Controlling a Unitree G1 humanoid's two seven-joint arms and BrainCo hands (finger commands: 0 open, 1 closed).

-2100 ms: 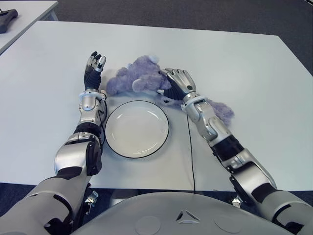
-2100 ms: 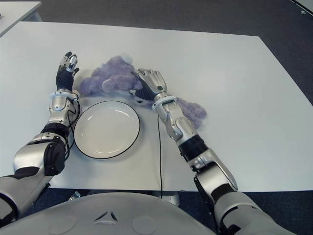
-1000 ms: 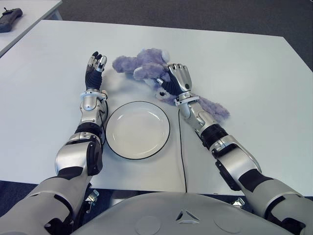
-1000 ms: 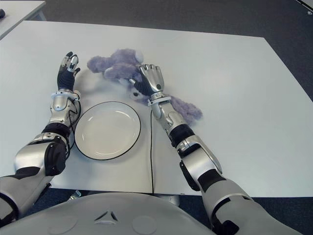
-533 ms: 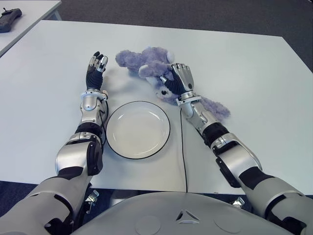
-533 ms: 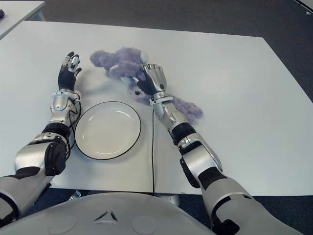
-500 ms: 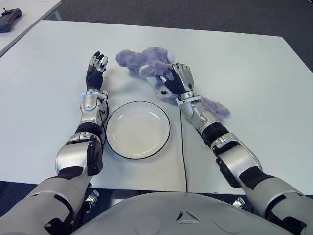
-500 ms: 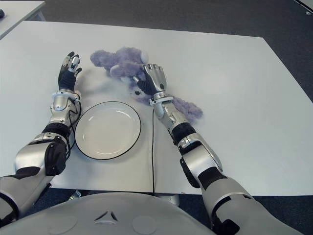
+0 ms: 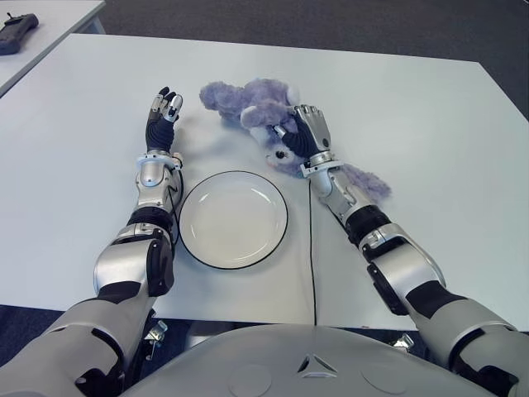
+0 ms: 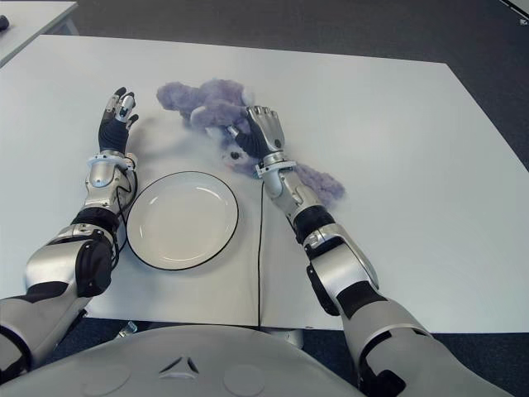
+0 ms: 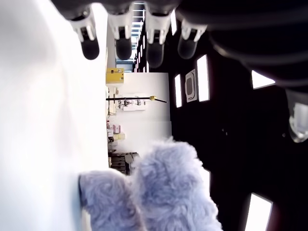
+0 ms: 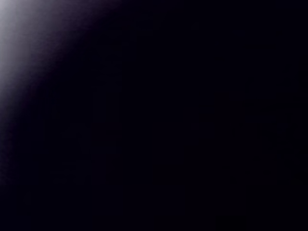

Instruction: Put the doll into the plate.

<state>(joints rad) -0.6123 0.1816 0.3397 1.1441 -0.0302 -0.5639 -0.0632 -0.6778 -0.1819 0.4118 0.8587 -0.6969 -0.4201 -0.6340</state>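
A fluffy purple doll point(image 9: 246, 101) lies on the white table point(image 9: 413, 107), just beyond a white plate with a dark rim point(image 9: 233, 219). My right hand point(image 9: 306, 139) grips the doll's middle, fingers curled down into the plush. Part of the doll point(image 9: 365, 179) trails under my right forearm. The right wrist view is dark and shows nothing. My left hand point(image 9: 161, 112) stands left of the doll with fingers straight and holds nothing. In the left wrist view its fingertips point(image 11: 122, 45) are spread, with the doll point(image 11: 161, 192) a short way off.
A thin black cable point(image 9: 312, 248) runs from my right wrist toward the table's front edge, right of the plate. A second table at the far left carries a dark device point(image 9: 18, 23). Dark floor lies beyond the table's far edge.
My right hand has shifted the doll slightly right and farther from the plate, and my right forearm has swung inward. The left hand has stayed put.
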